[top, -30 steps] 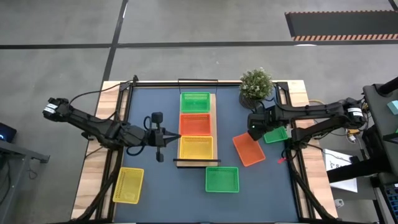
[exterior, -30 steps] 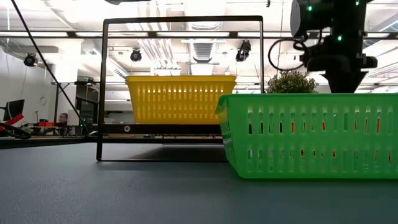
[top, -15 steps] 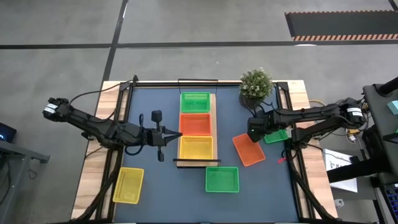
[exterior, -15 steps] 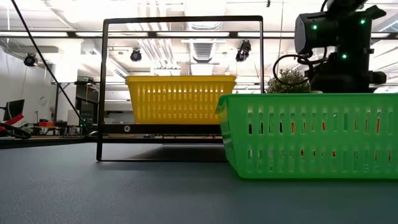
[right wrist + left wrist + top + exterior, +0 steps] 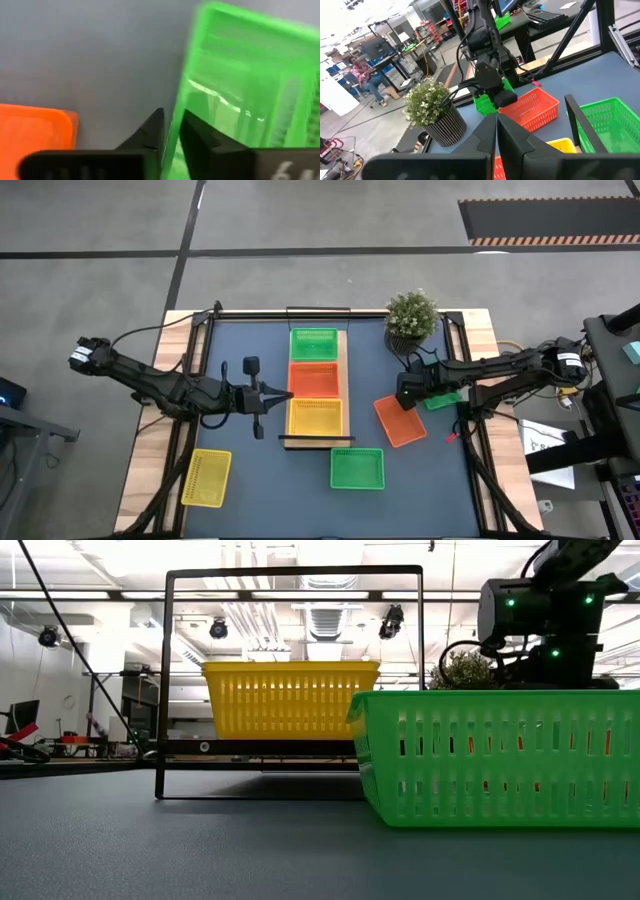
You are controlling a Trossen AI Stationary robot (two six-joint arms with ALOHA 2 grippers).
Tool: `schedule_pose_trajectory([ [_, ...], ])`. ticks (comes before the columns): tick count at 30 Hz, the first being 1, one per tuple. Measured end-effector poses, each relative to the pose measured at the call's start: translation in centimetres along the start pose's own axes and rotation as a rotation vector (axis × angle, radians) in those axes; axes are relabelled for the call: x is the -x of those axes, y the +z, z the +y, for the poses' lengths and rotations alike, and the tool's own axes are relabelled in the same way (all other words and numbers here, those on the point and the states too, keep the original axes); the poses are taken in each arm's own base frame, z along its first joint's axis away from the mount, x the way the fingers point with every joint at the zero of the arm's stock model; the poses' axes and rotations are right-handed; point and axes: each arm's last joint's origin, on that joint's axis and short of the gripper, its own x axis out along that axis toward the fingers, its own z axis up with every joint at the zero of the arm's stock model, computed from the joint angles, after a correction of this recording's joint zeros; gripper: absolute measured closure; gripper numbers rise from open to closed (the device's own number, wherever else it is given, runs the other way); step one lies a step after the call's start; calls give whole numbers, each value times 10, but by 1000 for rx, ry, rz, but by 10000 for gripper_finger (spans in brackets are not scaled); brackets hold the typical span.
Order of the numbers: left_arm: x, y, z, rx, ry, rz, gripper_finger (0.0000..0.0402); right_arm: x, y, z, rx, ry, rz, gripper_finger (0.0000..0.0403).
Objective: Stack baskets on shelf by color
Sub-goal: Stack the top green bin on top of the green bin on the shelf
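I count three green baskets (image 5: 314,343) (image 5: 357,468) (image 5: 444,397), two orange (image 5: 314,378) (image 5: 399,421), two yellow (image 5: 315,418) (image 5: 205,477), one shelf (image 5: 343,395), one plant (image 5: 411,317).

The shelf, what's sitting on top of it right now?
On the shelf stand a green basket, a red-orange basket and a yellow basket, in a row. Whether others are nested under them cannot be seen.

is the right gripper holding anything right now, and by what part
Yes: the right gripper is pinched on the rim of the green basket by the table's right edge, one finger either side of its wall. The left gripper holds nothing.
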Motion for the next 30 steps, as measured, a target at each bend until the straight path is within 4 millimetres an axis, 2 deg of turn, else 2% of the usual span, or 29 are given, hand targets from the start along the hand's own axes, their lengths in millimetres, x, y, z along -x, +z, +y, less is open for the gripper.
schedule_pose_trajectory([
  [2, 0, 0, 0, 0, 0, 1, 402, 2, 1, 1, 21, 10, 4, 384],
  [7, -1, -5, -3, 10, 6, -14, 402, 19, 9, 6, 80, 46, 10, 393],
  [14, 5, -9, 0, 20, 12, -30, 402, 73, 19, 17, 217, 128, 60, 394],
  [19, 8, -15, 0, 27, 18, -40, 402, 115, 23, 30, 364, 299, 29, 394],
  [25, 8, -23, -3, 49, 16, -27, 402, 157, 23, 51, 507, 475, -107, 394],
  [30, 8, -24, -4, 133, 46, -136, 402, 174, 27, 75, 621, 517, -302, 394],
])
